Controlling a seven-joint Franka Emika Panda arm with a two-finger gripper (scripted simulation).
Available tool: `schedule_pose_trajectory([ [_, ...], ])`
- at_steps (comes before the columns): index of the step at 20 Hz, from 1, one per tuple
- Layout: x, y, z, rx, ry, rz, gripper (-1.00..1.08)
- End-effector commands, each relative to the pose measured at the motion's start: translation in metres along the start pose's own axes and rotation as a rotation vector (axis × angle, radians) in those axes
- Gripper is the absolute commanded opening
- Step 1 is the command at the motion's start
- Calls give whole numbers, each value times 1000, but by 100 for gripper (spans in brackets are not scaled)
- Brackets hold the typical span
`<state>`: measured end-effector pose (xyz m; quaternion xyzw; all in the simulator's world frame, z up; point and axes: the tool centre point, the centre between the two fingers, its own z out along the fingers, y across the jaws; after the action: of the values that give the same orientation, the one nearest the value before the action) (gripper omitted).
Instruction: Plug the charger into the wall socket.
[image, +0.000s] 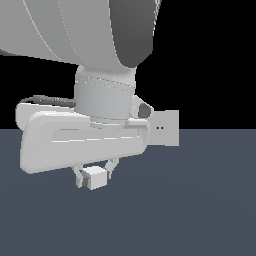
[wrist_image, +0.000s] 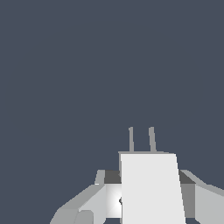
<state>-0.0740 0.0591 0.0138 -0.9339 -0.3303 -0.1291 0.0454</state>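
The charger (image: 95, 177) is a small white cube held between the two short fingers of my gripper (image: 94, 176), which is shut on it just above the dark floor. In the wrist view the charger (wrist_image: 151, 188) fills the space between the fingers (wrist_image: 83, 205), and two thin grey prongs (wrist_image: 141, 139) stick out from its far face. The wall socket (image: 165, 128), a light-grey upright square plate with two tiny dark holes, stands farther back toward the exterior view's right, partly hidden behind my hand. It does not show in the wrist view.
The large white arm body (image: 80, 30) and hand housing (image: 82, 140) fill the upper and middle left of the exterior view. A flat dark blue-grey floor (image: 200, 210) spreads below.
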Motion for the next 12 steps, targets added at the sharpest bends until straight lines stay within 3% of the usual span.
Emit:
schedule_pose_trajectory([
  [1, 2, 4, -2, -7, 1, 25, -100],
  [12, 18, 48, -25, -78, 7, 278, -100],
])
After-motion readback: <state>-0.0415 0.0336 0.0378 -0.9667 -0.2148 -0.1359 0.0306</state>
